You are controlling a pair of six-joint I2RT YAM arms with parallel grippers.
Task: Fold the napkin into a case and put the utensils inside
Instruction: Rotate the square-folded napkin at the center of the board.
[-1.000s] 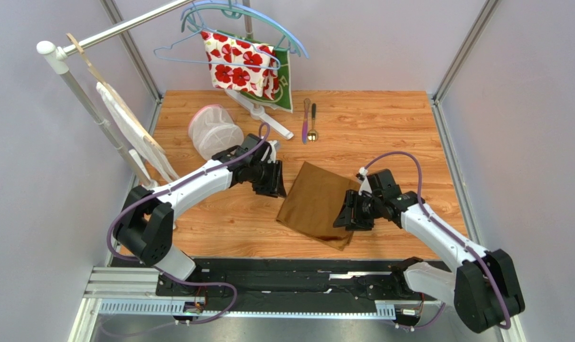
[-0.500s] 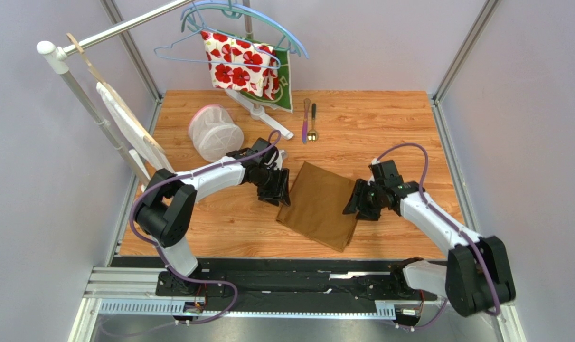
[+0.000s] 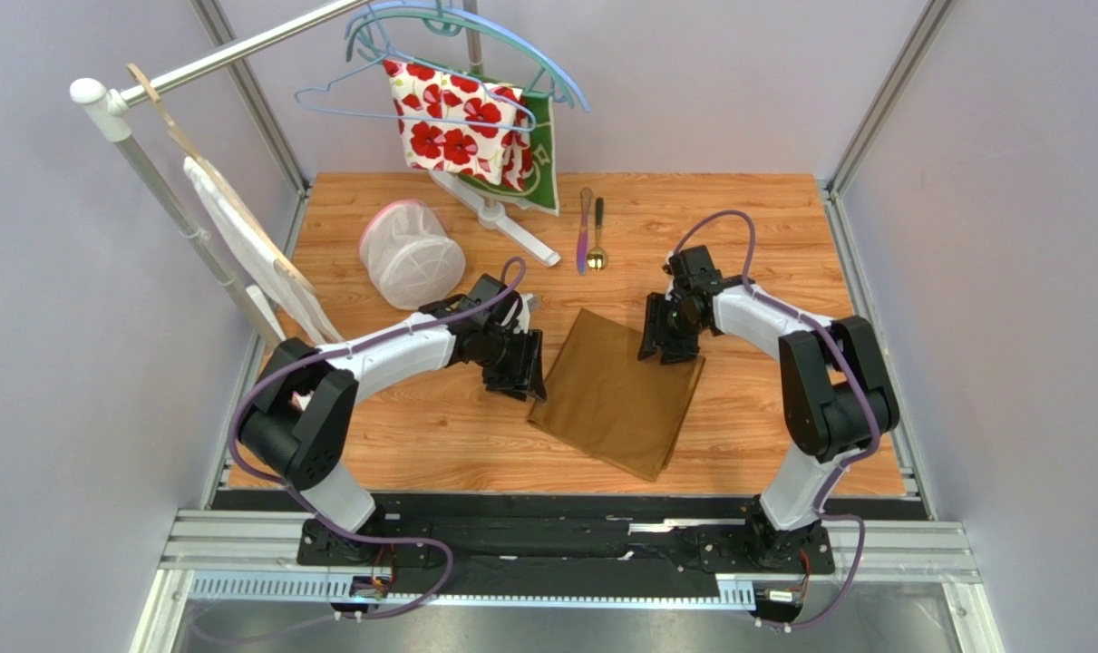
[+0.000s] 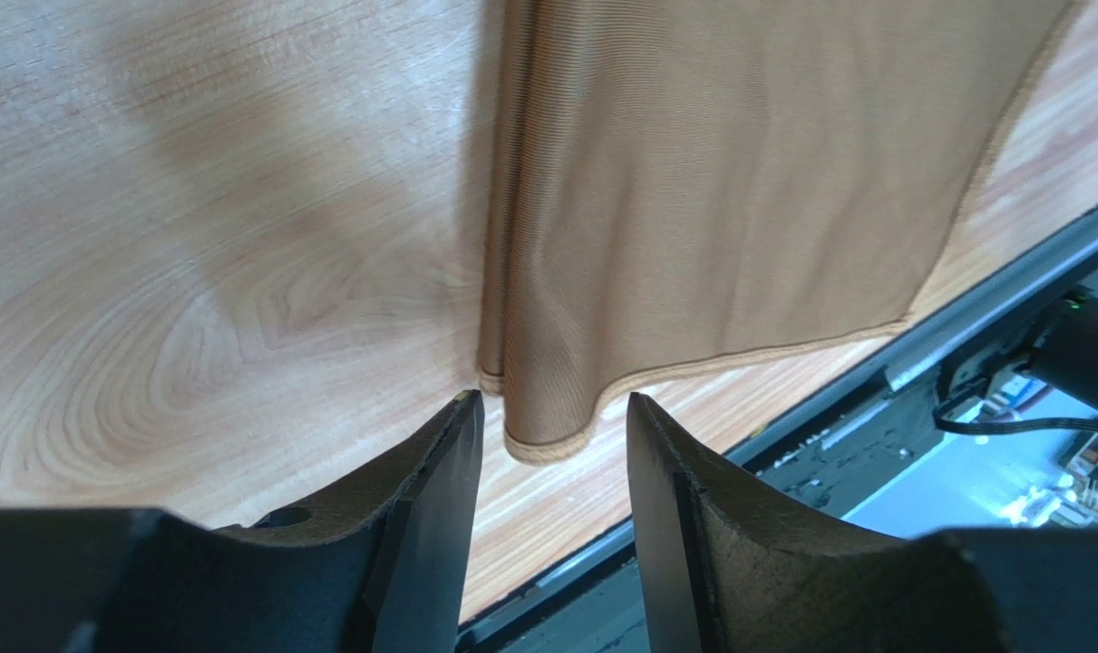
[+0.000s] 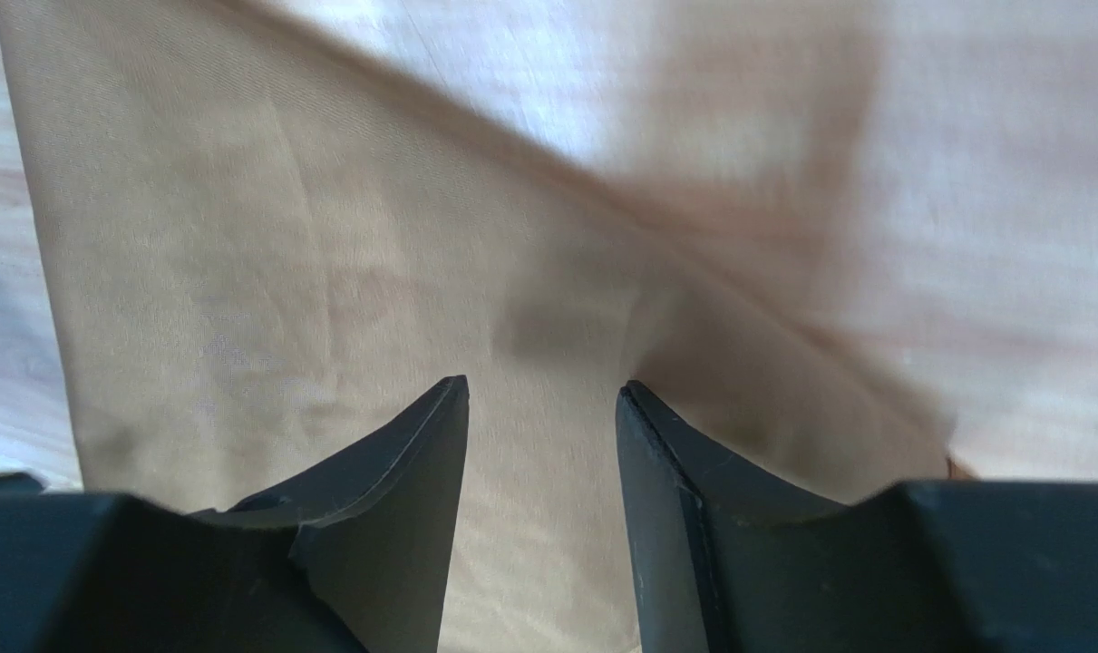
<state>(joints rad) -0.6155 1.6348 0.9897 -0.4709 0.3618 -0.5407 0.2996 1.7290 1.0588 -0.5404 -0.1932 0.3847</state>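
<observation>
The golden-brown satin napkin [image 3: 615,392] lies folded flat on the wood table, a slanted rectangle. My left gripper [image 3: 523,377] is open at its left edge; in the left wrist view [image 4: 551,403] the napkin's hemmed corner [image 4: 554,422] lies just ahead of the gap between the fingers. My right gripper [image 3: 656,343] is open over the napkin's far right corner; in the right wrist view [image 5: 541,395] the cloth [image 5: 309,286] fills the space under the fingers. The purple-pink knife [image 3: 583,227] and the gold-bowled spoon [image 3: 596,234] lie side by side at the back of the table.
A translucent tub [image 3: 410,250] stands back left. A white flowered cloth [image 3: 459,120] over a green one hangs on hangers at the back. A rail [image 3: 227,55] with a white bag [image 3: 255,259] is at the left. A black track [image 3: 568,524] borders the near edge.
My right arm swung from the napkin's near right side up to its far right corner. My left gripper shifted slightly down along the napkin's left edge.
</observation>
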